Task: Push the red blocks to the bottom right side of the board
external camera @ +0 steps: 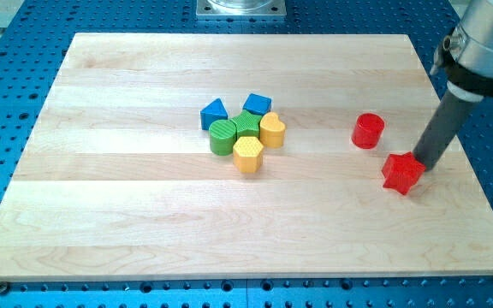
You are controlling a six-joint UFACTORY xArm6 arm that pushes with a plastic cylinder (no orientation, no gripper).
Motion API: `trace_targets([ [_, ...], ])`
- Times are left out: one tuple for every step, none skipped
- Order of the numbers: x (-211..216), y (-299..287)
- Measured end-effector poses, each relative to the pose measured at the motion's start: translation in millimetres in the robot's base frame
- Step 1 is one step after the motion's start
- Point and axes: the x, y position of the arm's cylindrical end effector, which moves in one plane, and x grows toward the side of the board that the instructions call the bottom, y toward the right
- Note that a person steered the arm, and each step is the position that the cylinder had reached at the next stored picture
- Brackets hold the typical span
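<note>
Rod only, no claw to open or hold: my tip [421, 165] touches the upper right edge of the red star-like block [401, 174] at the board's [127, 222] right. Red cylinder [368, 131] stands near, up-left. Blue, green and yellow blocks [245, 133] cluster at centre, well apart.

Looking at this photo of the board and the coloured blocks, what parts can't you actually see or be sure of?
- My tip: its very end sits right at the red star-like block, so contact is unclear.
- The arm above the rod: cut off by the view's top right edge.
- The green block mid-cluster: lower sides hidden by neighbouring blocks.
- The metal base: cut off at the view's top.
</note>
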Motion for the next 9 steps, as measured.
trace_targets([
  [0, -20],
  [32, -22],
  [36, -6],
  [13, -3],
  [10, -26],
  [25, -53],
  [29, -115],
  [41, -67],
  [54, -26],
])
